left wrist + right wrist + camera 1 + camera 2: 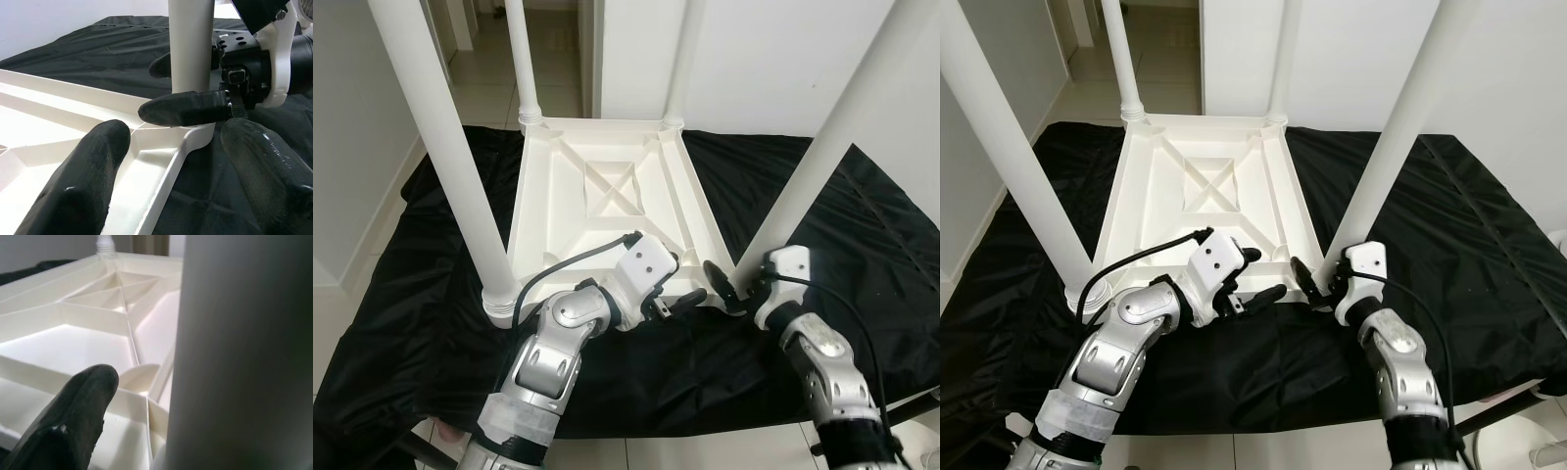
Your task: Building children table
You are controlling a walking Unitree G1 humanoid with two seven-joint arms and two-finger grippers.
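A white children's table point(607, 186) lies upside down on a black cloth, ribbed underside up, with several white legs standing on its corners. My right gripper point(1324, 279) is at the base of the front right leg point(822, 157). It is open, and its fingers point(181, 108) straddle the leg, one on each side. The right wrist view shows a gap between one finger point(73, 416) and that leg point(244, 352). My left gripper point(683, 284) hovers open over the table's front rim, just left of that corner, holding nothing.
The black cloth point(431, 294) covers the low surface under the table and ends near my body, where pale floor tiles point(685, 450) show. The front left leg point(450, 157) rises close to my left arm. White walls and a doorway point(489, 88) lie behind.
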